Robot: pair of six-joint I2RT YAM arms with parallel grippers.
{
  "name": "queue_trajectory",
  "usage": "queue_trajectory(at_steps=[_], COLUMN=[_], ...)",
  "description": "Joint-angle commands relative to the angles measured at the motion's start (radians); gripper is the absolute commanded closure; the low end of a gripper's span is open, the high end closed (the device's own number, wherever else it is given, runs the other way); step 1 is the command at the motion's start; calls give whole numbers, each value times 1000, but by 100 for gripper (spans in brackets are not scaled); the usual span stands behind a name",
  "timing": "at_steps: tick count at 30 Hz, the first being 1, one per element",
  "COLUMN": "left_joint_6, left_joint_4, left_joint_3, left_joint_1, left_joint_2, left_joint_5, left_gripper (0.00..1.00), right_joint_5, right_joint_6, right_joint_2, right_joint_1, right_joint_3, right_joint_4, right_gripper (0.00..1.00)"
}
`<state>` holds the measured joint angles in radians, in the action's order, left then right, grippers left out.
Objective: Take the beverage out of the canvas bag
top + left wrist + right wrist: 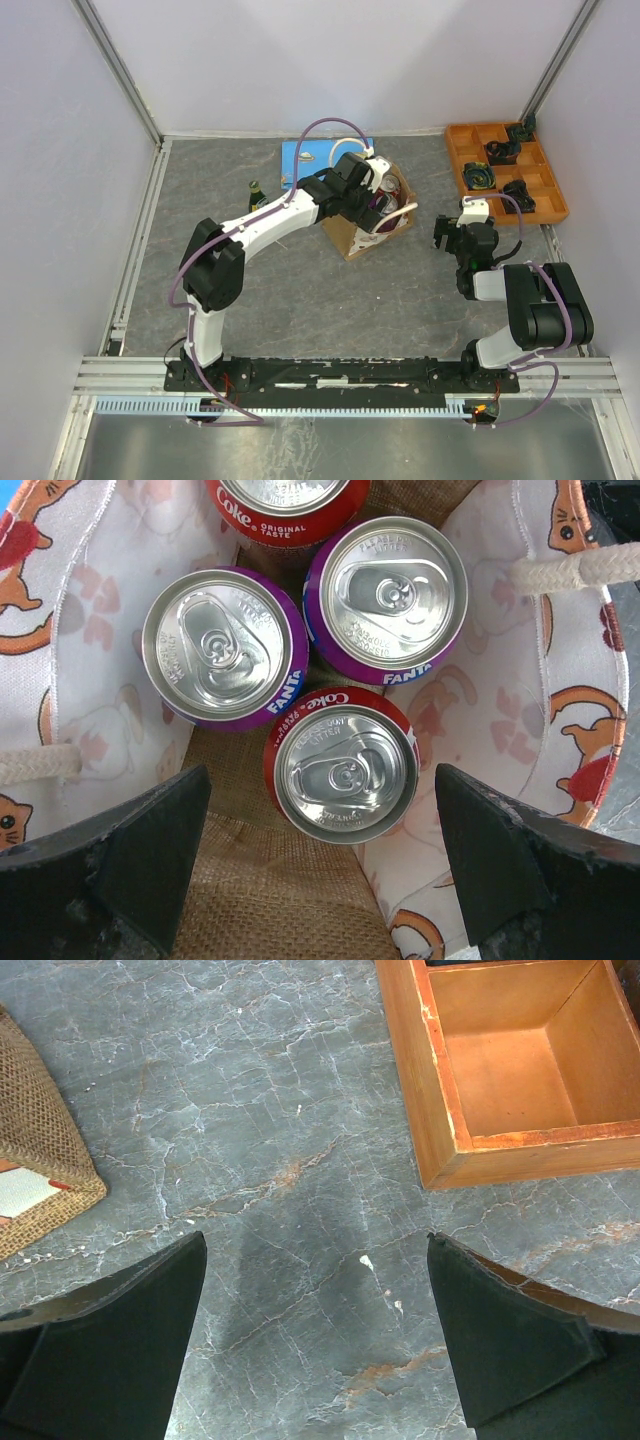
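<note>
The canvas bag (362,232) stands open at the table's middle back, tan outside, cream cat-print lining (500,710) and white rope handles inside. It holds several upright cans: a red Coke can (343,770) nearest my fingers, two purple Fanta cans (222,645) (392,595), and another Coke can (290,505) at the top edge. My left gripper (320,870) is open above the bag's mouth, jaws wide either side of the near Coke can, touching nothing. My right gripper (318,1340) is open and empty over bare table, right of the bag's corner (40,1160).
An orange compartment tray (530,195) with dark items sits at back right; its corner shows in the right wrist view (440,1110). A flat blue picture book (300,158) lies behind the bag. A small dark bottle (256,194) stands left of the bag.
</note>
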<state>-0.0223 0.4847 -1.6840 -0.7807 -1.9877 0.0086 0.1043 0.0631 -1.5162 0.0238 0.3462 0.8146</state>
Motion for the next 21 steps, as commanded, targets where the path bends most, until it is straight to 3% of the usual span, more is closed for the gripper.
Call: queue_trajectory(at_steps=[1, 13, 21], left_joint_6=[-15, -2, 4], left_joint_4=[22, 35, 35], left_joint_3=[-47, -41, -34], left_joint_1=[-8, -5, 7], left_joint_2=[-15, -74, -123], left_joint_5=[40, 16, 4], left_gripper=[1, 0, 10], right_joint_5=[-8, -8, -8], right_joint_6=[-5, -6, -4], right_joint_2=[3, 4, 3], right_joint_1=[-3, -2, -2], right_joint_3=[24, 23, 23], right_joint_4=[41, 41, 41], right_gripper=[1, 1, 1])
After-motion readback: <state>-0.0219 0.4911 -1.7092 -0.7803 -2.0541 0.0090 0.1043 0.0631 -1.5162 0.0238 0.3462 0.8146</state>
